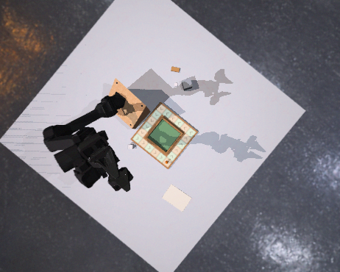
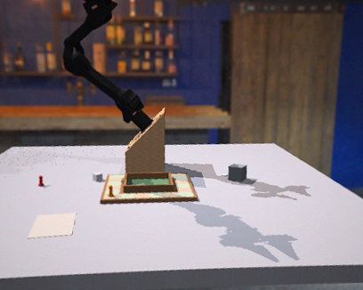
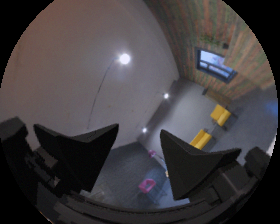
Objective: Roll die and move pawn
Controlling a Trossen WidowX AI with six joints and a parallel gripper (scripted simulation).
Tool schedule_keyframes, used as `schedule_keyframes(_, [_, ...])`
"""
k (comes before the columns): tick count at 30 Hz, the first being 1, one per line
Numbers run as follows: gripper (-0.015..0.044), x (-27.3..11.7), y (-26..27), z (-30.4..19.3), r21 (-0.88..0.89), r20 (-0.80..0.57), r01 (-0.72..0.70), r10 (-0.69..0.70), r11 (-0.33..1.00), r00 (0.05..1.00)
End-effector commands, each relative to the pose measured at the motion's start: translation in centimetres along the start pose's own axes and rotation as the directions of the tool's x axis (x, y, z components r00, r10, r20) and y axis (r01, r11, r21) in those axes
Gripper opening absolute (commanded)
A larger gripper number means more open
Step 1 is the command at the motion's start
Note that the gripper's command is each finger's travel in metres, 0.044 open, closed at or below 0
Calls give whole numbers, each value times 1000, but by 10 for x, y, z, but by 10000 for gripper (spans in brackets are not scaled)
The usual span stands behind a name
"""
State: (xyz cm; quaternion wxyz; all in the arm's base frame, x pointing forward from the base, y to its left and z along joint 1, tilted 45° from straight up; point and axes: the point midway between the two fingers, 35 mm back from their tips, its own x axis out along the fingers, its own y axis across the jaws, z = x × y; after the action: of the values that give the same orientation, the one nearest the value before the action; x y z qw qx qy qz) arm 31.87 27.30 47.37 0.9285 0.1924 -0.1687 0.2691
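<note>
My gripper (image 3: pixel 139 130) is open, with nothing between its fingers in the wrist view; the arm is raised high and the fingers point away from the table. A small white cube, seemingly the die (image 1: pixel 131 146) (image 2: pixel 97 177), lies on the table just outside the board's left corner; its pips are too small to read. The board (image 1: pixel 150 154) (image 2: pixel 148 201) carries the dice tray (image 1: pixel 175 141) (image 2: pixel 151 189), whose green floor shows no die. An orange pawn (image 1: pixel 168 161) (image 2: pixel 110 191) stands on the board's near corner square.
The arm rises from a slanted wooden block (image 1: pixel 133 118) (image 2: pixel 145 156) beside the board. A red pawn (image 2: pixel 41 181), a cream card (image 1: pixel 176 198) (image 2: pixel 53 225), a dark cube (image 1: pixel 188 85) (image 2: pixel 237 172), another small white cube (image 1: pixel 176 84) and an orange block (image 1: pixel 175 69) are on the table.
</note>
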Motion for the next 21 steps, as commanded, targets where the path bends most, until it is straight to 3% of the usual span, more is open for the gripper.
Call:
schedule_keyframes(1, [275, -5, -56, -22, -177, -87, 126, -143, 976, 986])
schedule_keyframes(10, [275, -39, -174, -63, -516, -236, 286, -455, 807, 859])
schedule_keyframes(15, [275, -84, -249, -84, -721, -296, 290, -658, 629, 692])
schedule_keyframes(21, [275, -157, -325, -99, -883, -332, 173, -842, 436, 425])
